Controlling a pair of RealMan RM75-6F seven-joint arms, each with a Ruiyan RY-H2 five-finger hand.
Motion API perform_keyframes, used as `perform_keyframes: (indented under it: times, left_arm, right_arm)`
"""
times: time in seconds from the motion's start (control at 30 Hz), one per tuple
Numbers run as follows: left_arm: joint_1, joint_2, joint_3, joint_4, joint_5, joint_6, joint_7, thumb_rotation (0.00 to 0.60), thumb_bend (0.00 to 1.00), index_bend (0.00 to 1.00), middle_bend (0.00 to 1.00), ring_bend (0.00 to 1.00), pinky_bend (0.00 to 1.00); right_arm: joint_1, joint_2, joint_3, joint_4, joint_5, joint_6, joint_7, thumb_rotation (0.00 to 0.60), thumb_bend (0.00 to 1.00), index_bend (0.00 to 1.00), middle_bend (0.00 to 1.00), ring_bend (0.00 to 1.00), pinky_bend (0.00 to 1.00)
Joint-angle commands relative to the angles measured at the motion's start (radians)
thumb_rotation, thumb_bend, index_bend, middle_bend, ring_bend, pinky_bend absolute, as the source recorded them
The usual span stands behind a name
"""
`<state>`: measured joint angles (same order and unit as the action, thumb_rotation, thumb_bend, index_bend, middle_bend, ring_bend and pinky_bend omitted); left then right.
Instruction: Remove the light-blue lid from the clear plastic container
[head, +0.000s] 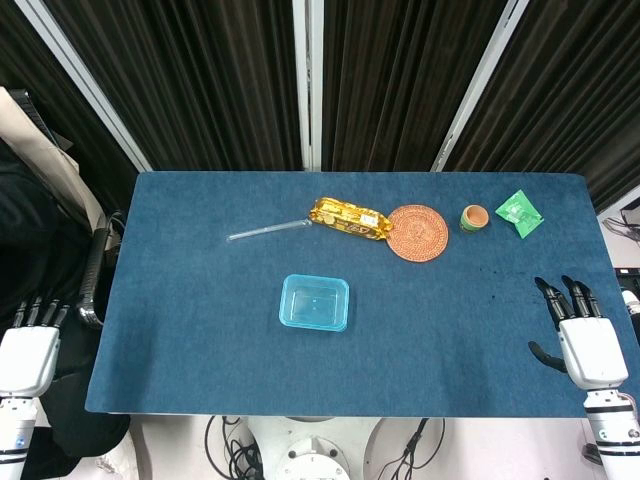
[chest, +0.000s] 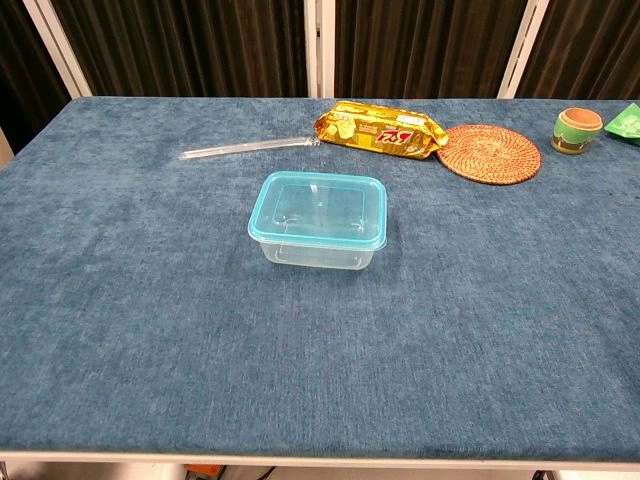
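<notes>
Mid-table, lid (chest: 320, 207) on container (chest: 318, 250), long axis left-right.

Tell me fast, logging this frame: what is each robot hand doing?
Left robot hand: open, holding nothing.
Right robot hand: open, holding nothing.

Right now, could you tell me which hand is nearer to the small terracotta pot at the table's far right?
Right. The right hand is at the table's near right edge, below the small terracotta pot. The left hand is off the table's left edge, much farther away.
</notes>
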<state>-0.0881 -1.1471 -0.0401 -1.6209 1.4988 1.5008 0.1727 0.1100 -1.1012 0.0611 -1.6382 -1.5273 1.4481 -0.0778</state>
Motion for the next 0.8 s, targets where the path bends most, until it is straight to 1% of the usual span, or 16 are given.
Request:
perform_keyframes:
  times: [0.03,0.27,0.43,0.57,0.63,0.7,0.8]
  left_arm:
    - [-0.002,-0.006,-0.003,0.004,0.006,0.004,-0.007,0.6,0.01,0.17,0.11,0.0,0.03]
    - [-0.021,-0.007,-0.007,0.0,0.022,-0.01,-0.014,0.6,0.0,0.17,0.11,0.0,0.03]
    - [-0.079,-0.007,-0.024,-0.013,0.055,-0.06,-0.028,0.6,0.0,0.17,0.11,0.0,0.03]
    - [-0.165,-0.01,-0.045,-0.04,0.086,-0.15,-0.045,0.6,0.0,0.17,0.11,0.0,0.03]
    - [-0.223,-0.022,-0.059,-0.051,0.106,-0.21,-0.043,0.6,0.0,0.17,0.11,0.0,0.03]
    - [-0.286,-0.045,-0.074,-0.057,0.12,-0.276,-0.039,0.6,0.0,0.17,0.11,0.0,0.03]
    - [-0.384,-0.085,-0.1,-0.057,0.094,-0.405,-0.048,0.6,0.0,0.16,0.09,0.0,0.03]
  right_arm:
    - [0.001,-0.002,0.0,-0.002,0.002,-0.002,-0.002,0.6,0.09,0.05,0.19,0.0,0.09]
    - [-0.006,-0.005,0.001,-0.004,-0.008,0.022,0.003,0.6,0.08,0.05,0.19,0.0,0.09]
    - [-0.006,0.002,0.0,-0.009,-0.037,0.043,0.011,0.6,0.09,0.05,0.19,0.0,0.09]
    - [0.002,0.016,-0.001,-0.026,-0.071,0.052,0.014,0.6,0.09,0.05,0.19,0.0,0.09]
    - [0.011,0.02,0.0,-0.034,-0.094,0.057,0.011,0.6,0.08,0.05,0.19,0.0,0.09]
    - [0.02,0.02,-0.001,-0.042,-0.115,0.055,0.008,0.6,0.09,0.05,0.19,0.0,0.09]
    - [0.04,0.018,-0.005,-0.052,-0.146,0.039,0.005,0.6,0.09,0.05,0.19,0.0,0.09]
